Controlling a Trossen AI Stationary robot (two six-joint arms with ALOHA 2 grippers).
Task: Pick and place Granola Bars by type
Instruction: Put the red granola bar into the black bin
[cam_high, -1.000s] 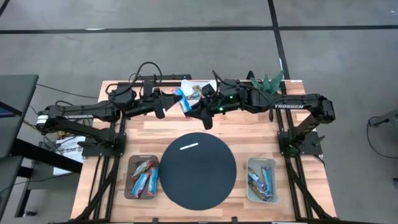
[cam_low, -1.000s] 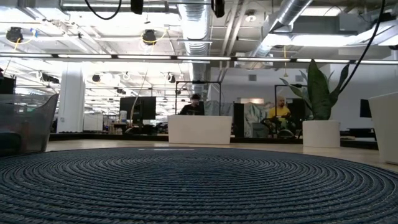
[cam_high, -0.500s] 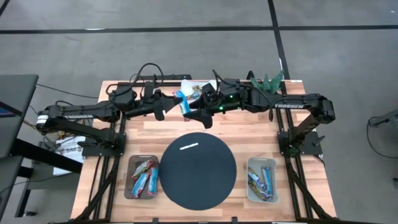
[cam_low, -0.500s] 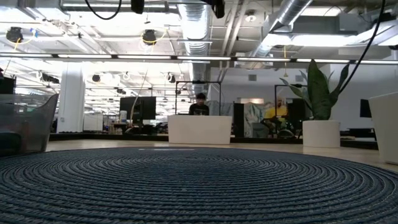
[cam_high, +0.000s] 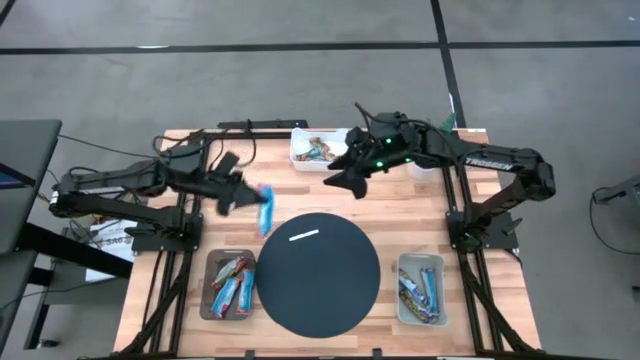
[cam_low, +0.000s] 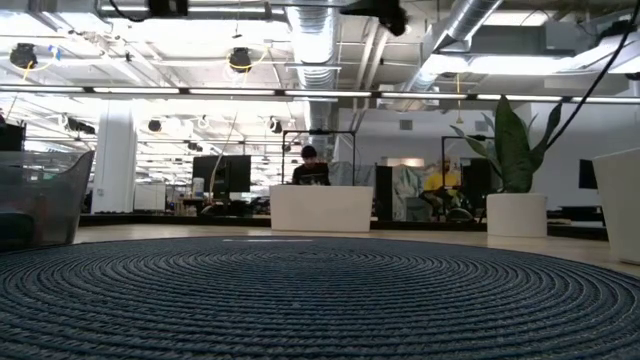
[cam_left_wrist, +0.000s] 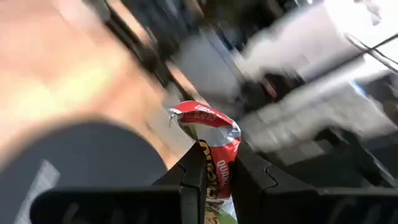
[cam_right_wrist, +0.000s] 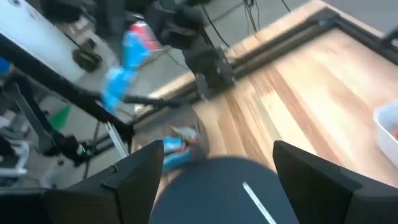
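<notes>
the blue granola bar (cam_high: 265, 209) hangs in the air just off the left edge of the dark round mat (cam_high: 318, 278), on the side toward the left bin (cam_high: 228, 285). it looks light and thin, with a soft, shiny wrapper that can crinkle and slip. the best place to hold it is across the flat middle or near a sealed end, not too hard, so the bar inside does not break.

the left gripper (cam_high: 243, 196) pinches this bar between its two fingers (cam_left_wrist: 194, 180), pressed tight on the wrapper. the wrist picture is smeared, so the red and silver end (cam_left_wrist: 205, 124) sticking up is probably the same bar's tip.

the left bin, touching the mat's left side, already holds blue and red bars. the right bin (cam_high: 420, 288), on the mat's right, holds other bars.

the right gripper (cam_high: 352, 177) floats beyond the mat's far edge, near the white tray (cam_high: 318, 150). its fingers (cam_right_wrist: 140, 171) are spread wide and hold nothing.
</notes>
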